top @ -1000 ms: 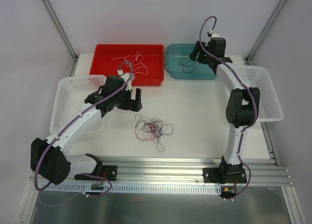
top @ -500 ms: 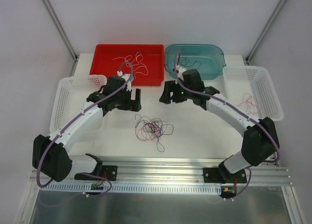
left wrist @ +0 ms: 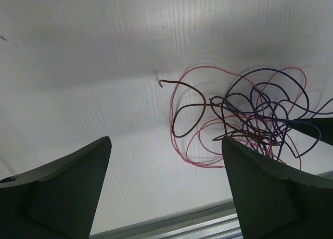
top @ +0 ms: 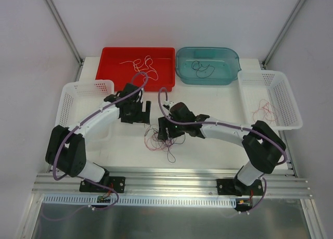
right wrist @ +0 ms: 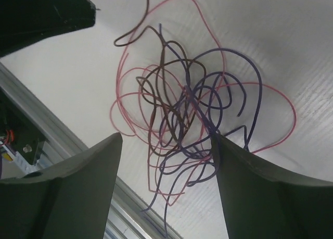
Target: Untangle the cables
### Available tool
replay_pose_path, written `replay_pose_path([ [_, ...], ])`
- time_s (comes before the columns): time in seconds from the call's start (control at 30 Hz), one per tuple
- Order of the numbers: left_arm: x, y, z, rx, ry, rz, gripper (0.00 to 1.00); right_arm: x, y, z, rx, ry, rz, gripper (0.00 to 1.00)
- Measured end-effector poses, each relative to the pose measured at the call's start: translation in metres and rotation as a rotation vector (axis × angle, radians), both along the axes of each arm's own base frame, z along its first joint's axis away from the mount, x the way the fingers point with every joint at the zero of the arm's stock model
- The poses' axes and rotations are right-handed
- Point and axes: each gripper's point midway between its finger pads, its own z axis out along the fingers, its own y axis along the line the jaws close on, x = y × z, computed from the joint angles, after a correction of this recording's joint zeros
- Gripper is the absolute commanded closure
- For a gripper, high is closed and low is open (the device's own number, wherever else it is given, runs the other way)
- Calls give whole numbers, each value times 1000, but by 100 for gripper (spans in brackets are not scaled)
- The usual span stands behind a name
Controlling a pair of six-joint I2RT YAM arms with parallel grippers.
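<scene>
A tangle of thin pink, purple and dark cables (top: 164,137) lies on the white table. My left gripper (top: 137,116) is open and empty just up-left of the tangle. In the left wrist view the gripper (left wrist: 165,141) hangs over bare table, with the tangle (left wrist: 244,114) by the right finger (left wrist: 276,192). My right gripper (top: 162,130) is open right over the tangle's left part. In the right wrist view the cables (right wrist: 192,103) loop between and beyond the spread fingers of the gripper (right wrist: 166,137), none clamped.
A red tray (top: 112,72) at the back holds white and red wires. A teal bin (top: 229,75) holds a black wire. A white basket (top: 291,106) at right holds red wires; another white basket (top: 70,101) stands at left. A metal rail (top: 171,179) runs along the near edge.
My right arm swung from the teal bin down and left to the tangle. My left gripper shifted slightly toward the tangle.
</scene>
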Motion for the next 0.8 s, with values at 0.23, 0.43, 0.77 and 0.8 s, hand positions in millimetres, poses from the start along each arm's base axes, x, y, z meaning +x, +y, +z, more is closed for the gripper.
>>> replay_pose_path([
  [0.23,-2,-5,-26,13,101,13,20,-3,-12,-34,-70,10,-56,60],
  [0.43,-6,-12,-40,-5,172,16,24,-2,-18,-41,-83,4,-73,72],
  [0.77,-11,-33,-43,-24,200,-12,48,-1,-19,-42,-84,-6,-81,79],
  [0.8,-12,-34,-44,-26,204,-15,49,-1,-19,-42,-84,-6,-81,79],
])
